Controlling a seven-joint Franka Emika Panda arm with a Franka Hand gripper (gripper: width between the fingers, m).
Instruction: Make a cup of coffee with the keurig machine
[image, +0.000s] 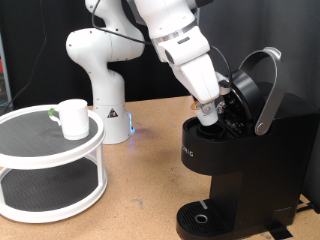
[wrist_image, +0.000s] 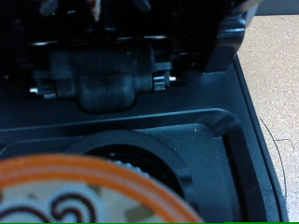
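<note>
The keurig machine (image: 240, 160) stands at the exterior view's right, black, with its silver-grey lid handle (image: 268, 90) raised and the lid open. My gripper (image: 208, 115) reaches down into the open top, at the pod chamber. In the wrist view a foil-topped coffee pod with an orange rim (wrist_image: 89, 191) fills the near edge, over the round black pod chamber (wrist_image: 159, 154). My fingers do not show in the wrist view. The white cup (image: 73, 117) stands upright on a white round rack at the exterior view's left, far from the gripper.
The white two-tier round rack (image: 50, 165) takes up the table's left side. The arm's white base (image: 105, 90) stands behind it. The machine's drip tray (image: 205, 215) is at the bottom right, with nothing on it. Wooden tabletop (image: 140, 190) lies between rack and machine.
</note>
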